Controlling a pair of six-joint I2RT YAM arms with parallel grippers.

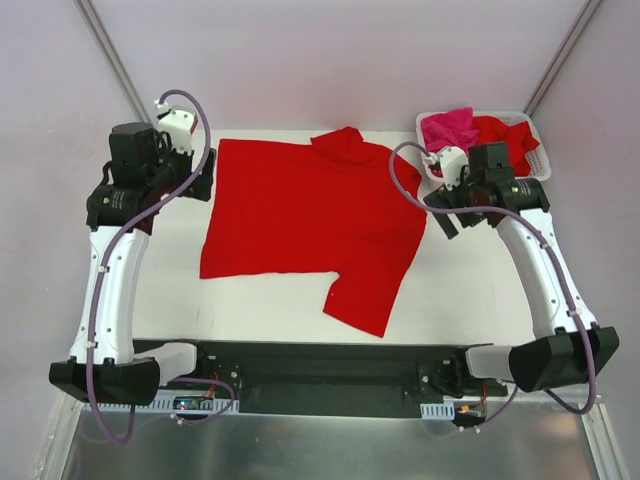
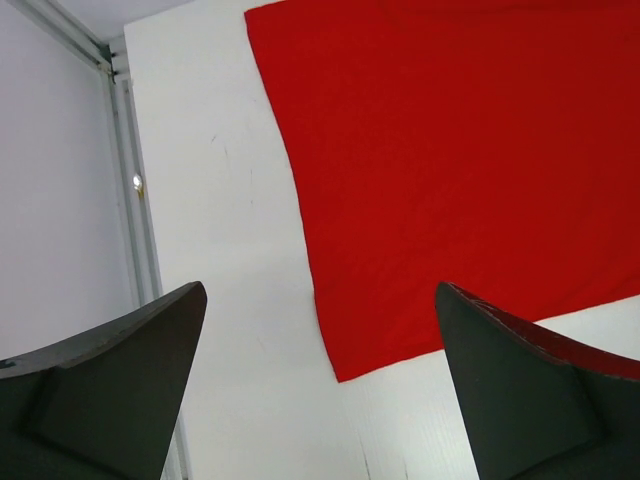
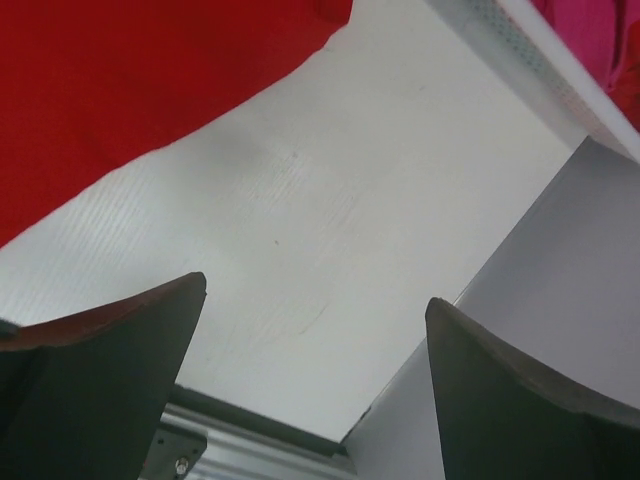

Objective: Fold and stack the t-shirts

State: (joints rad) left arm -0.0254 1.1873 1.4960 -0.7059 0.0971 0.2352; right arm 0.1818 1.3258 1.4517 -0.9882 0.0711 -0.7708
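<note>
We see a white matte surface (image 1: 470,290) between pale walls, with a bright red cloth t-shirt (image 1: 300,215) spread flat at its centre. The left arm (image 1: 110,290) reaches the shirt's left edge and the right arm (image 1: 540,270) sits just beside its right edge, both jaws wide and empty. A white slotted plastic basket (image 1: 543,160) at the far right corner holds a crumpled red shirt (image 1: 510,135) and a magenta-pink shirt (image 1: 450,128).

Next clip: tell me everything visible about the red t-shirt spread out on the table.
The red t-shirt is plain, soft-looking cloth, spread nearly flat on the white table. It lies sideways, with the hem toward the left arm, one sleeve pointing to the near edge and the far sleeve bunched. A few shallow wrinkles show. The open left gripper and open right gripper flank it; neither holds it.
</note>
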